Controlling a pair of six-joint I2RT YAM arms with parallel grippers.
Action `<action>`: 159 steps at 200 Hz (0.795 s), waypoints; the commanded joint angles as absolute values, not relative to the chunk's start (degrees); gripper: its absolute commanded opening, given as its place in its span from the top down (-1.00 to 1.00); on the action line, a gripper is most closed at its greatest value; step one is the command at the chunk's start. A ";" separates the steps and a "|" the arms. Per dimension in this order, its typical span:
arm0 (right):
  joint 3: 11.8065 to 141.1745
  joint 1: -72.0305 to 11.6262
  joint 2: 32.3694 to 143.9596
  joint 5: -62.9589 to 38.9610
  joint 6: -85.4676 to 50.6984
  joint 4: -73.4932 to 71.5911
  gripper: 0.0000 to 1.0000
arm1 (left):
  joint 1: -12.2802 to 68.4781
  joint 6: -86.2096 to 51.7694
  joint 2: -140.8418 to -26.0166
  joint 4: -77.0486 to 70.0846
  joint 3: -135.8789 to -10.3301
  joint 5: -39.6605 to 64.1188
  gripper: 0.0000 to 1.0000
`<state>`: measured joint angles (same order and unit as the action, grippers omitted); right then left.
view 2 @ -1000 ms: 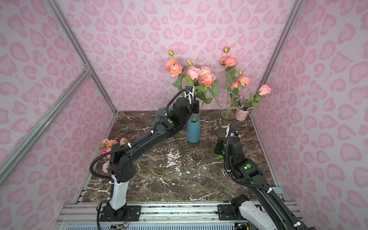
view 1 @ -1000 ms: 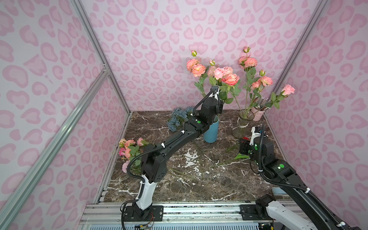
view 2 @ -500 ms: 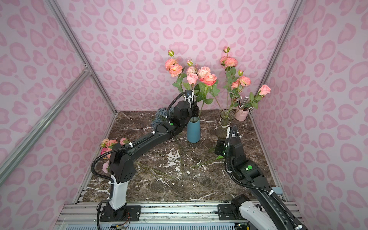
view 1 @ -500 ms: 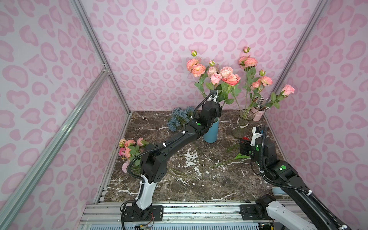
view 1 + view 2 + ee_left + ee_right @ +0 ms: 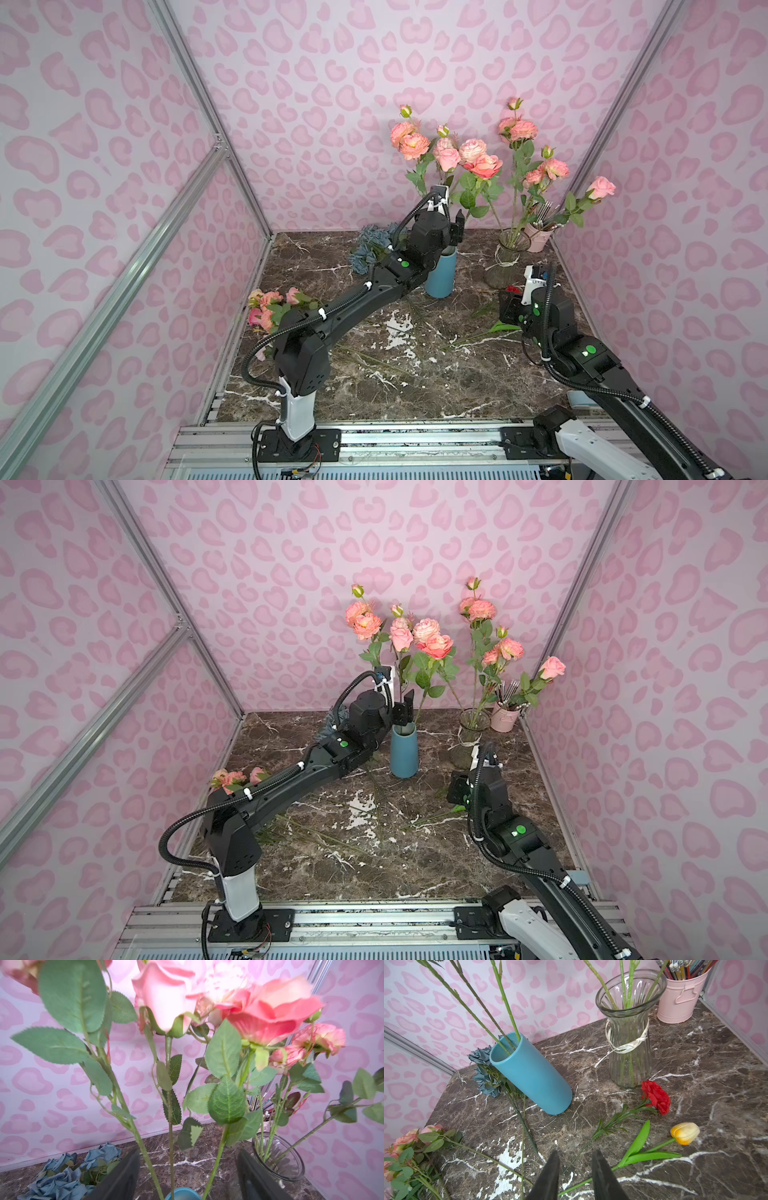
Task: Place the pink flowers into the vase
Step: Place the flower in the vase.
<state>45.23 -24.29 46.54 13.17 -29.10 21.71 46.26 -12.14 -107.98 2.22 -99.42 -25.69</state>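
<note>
The vase point(image 5: 439, 276) point(image 5: 404, 752), a plain blue cylinder, stands upright on the table point(image 5: 415, 386) toward the rear, and 3 green stems point(image 5: 506, 1001) run down into its mouth. They carry pink flowers point(image 5: 451, 160) point(image 5: 426, 630) point(image 5: 268, 1014) that stand high above the vase, with roses, ruffled blooms and small buds among the leaves. The left jaws hang just above the vase's mouth, spread wide apart. In the left wrist view all 3 stems pass through the gap between them and neither jaw presses on one. A loose bunch point(image 5: 270, 299) point(image 5: 405, 1139) of the same pink kind lies on the table, well apart from the vase, to its left and nearer the front. A blue bunch point(image 5: 372, 249) point(image 5: 66, 1174) lies just beside the vase, at its left rear. To the vase's right stands a glass vase point(image 5: 509, 257) point(image 5: 629, 1047) holding more pink blooms point(image 5: 519, 131), and a bucket point(image 5: 679, 1001) sits farther right of the vase, at the rear. A red bloom point(image 5: 656, 1096) lies on the table right of the vase, with a tulip point(image 5: 685, 1133) farther right and nearer the front. The right jaws hover well above the table, right of the vase and in front of it, with a narrow gap between them and nothing clamped. The tulip's stem runs beneath them.
</note>
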 commanded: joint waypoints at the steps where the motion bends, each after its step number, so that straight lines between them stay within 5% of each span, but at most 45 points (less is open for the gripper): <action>1: 45.59 -25.38 47.41 13.91 -29.67 20.13 0.37 | 46.14 -14.96 -104.60 3.14 -98.26 -26.87 -0.56; 41: 46.79 -30.29 50.83 18.05 -30.18 19.71 0.37 | 44.89 -21.15 -99.47 14.89 -100.18 -28.97 -0.61; 102: 50.98 -36.01 59.31 20.20 -29.61 16.85 0.37 | 36.24 -29.33 -85.65 25.28 -91.23 -18.92 -0.62; 159: 56.93 -43.55 70.96 21.70 -28.08 14.22 0.38 | 18.99 -33.02 -70.50 28.62 -75.00 -8.83 -0.62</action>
<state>54.39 -41.15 67.55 19.84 -29.30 16.95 23.11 -31.42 -74.02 26.35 -78.13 -14.46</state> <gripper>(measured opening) 0.309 0.812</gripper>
